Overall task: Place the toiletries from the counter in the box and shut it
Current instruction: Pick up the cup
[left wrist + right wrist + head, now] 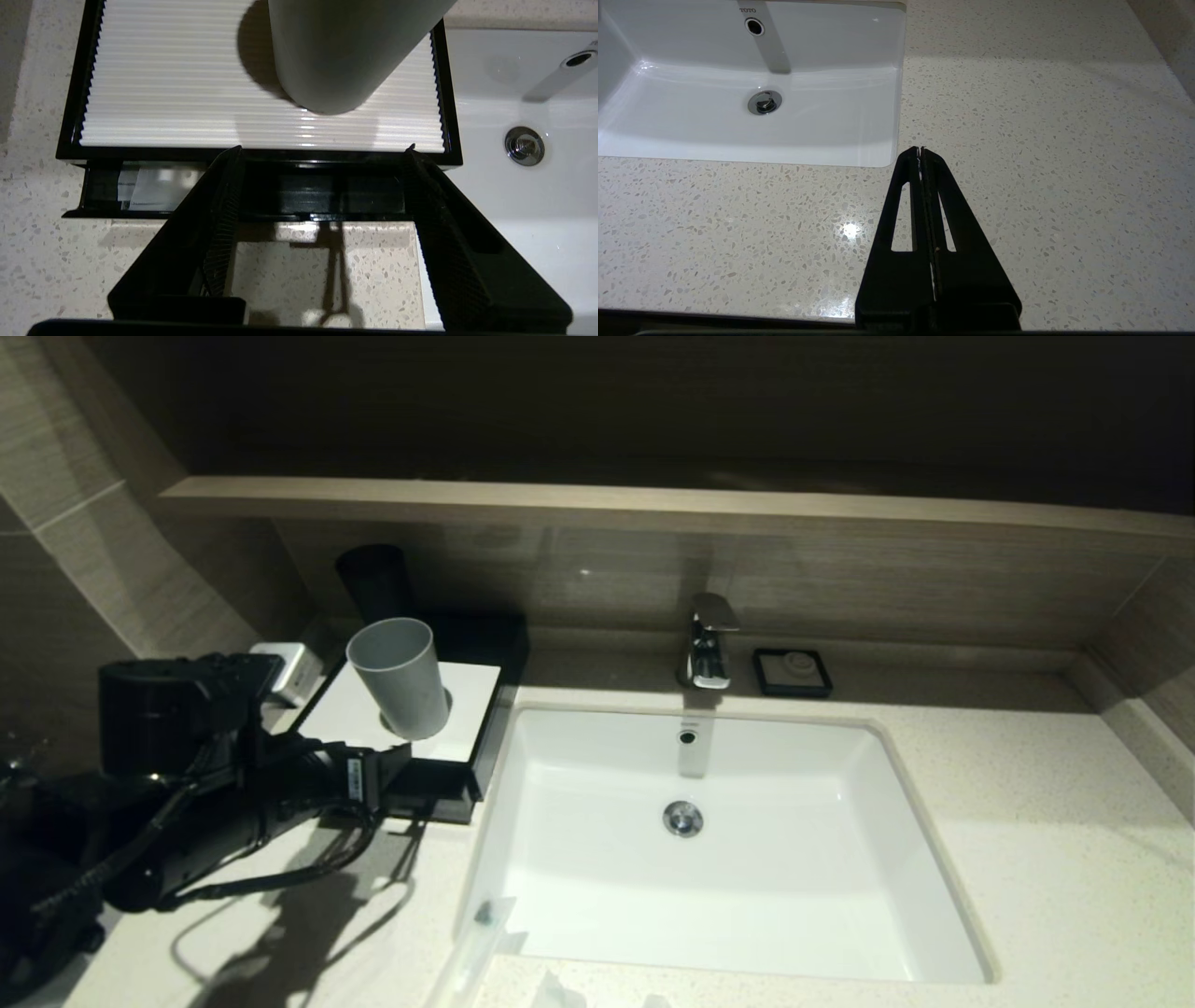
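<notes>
A low black box (467, 747) with a ribbed white top sits on the speckled counter (1027, 821), just left of the white sink (747, 859), with a grey cup (401, 677) standing on it. The left gripper (322, 154) hangs spread wide and empty at the box's partly open front drawer (299, 196), where a white packet (154, 189) lies inside. The right gripper (920, 150) hovers clenched and empty above bare counter, right of the sink.

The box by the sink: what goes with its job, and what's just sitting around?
For the job:
- box, drawer part open
- wrapped packet in the drawer
- packets at the counter's near edge
- left gripper, open at the drawer

Just there:
- grey cup on the box
- tap
- soap dish
- right gripper, shut, idle
</notes>
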Motion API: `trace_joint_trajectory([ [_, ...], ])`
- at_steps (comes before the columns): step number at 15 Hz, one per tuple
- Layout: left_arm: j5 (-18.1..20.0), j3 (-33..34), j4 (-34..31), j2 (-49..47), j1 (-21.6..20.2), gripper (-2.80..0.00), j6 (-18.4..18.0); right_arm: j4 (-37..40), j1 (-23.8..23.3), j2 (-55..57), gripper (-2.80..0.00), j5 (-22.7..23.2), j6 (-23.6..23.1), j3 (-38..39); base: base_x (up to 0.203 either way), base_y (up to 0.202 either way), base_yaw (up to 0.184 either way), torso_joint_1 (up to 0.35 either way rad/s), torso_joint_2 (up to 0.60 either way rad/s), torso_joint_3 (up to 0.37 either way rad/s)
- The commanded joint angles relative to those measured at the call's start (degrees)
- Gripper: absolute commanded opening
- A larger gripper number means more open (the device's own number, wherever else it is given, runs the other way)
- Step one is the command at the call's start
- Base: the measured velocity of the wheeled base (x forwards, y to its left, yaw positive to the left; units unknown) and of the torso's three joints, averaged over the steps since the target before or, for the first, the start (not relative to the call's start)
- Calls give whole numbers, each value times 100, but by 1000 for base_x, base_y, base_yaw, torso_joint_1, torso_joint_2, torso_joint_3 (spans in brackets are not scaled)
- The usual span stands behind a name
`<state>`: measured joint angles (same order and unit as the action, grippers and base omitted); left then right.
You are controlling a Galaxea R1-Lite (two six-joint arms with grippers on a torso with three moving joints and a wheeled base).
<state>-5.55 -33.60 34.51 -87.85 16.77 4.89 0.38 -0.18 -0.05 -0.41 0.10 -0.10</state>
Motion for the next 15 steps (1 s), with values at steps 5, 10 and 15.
trace_joint_trajectory([
  [5,-236,-268,557,-550,1,0,-75,0,1,-4,-280,-2,-1,1,0,0,0,0,0,0],
  [10,-227,-473,557,-674,10,0,-83,-3,1,-4,-280,-2,-1,1,0,0,0,0,0,0],
  [15,-220,-900,557,-892,9,0,-75,-3,1,-4,-280,-2,-1,1,0,0,0,0,0,0],
])
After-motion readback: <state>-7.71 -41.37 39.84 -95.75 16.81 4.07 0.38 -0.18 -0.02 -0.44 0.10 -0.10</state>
